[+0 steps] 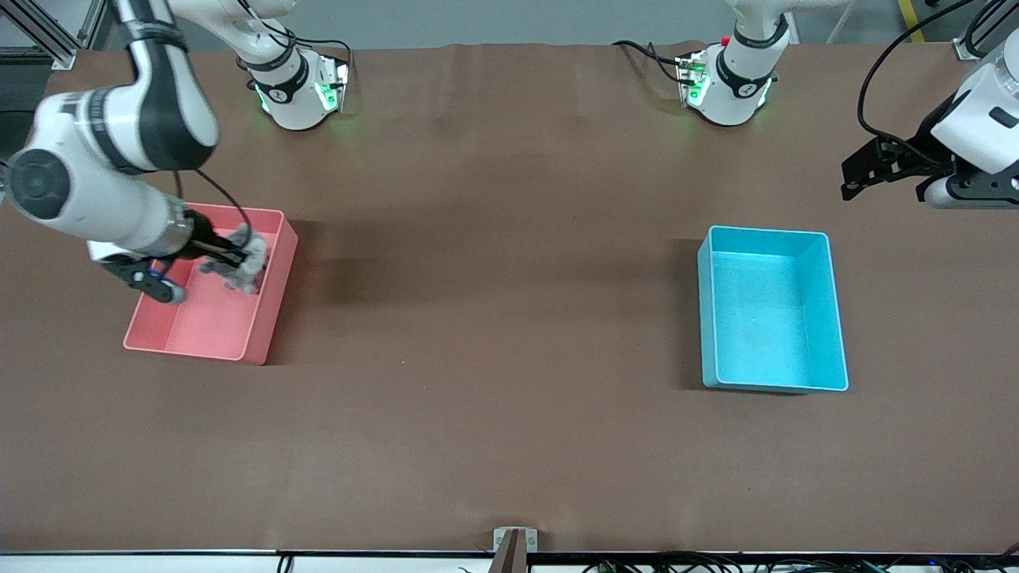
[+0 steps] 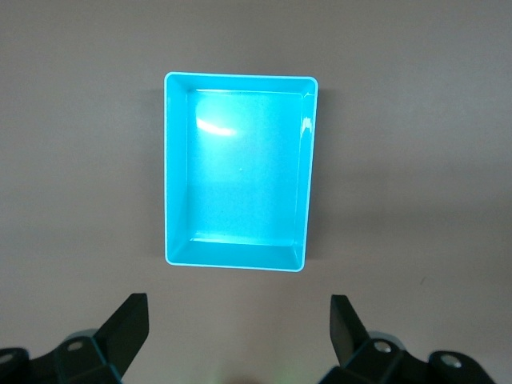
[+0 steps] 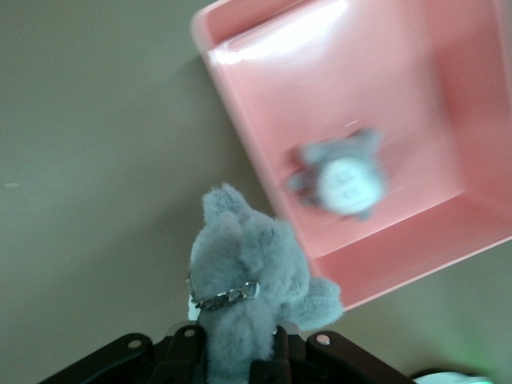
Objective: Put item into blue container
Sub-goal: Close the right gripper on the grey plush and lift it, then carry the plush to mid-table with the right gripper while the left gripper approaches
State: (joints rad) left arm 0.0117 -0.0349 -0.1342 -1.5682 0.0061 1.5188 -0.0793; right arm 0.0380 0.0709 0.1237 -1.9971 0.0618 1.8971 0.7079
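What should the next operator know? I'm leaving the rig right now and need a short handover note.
Right claw: shut on a grey plush toy, over the pink bin at the right arm's end of the table.
Left claw: open, empty, waiting above the table near the blue container.
A second grey plush toy lies in the pink bin.
Done: first toy gripped.
Left: carry it across and release it in the blue container, which holds nothing; then the second toy, if wanted.

Cyan blue container [image 1: 771,310], pink bin [image 1: 208,318], grey plush toy [image 3: 248,280], brown table [image 1: 493,358]
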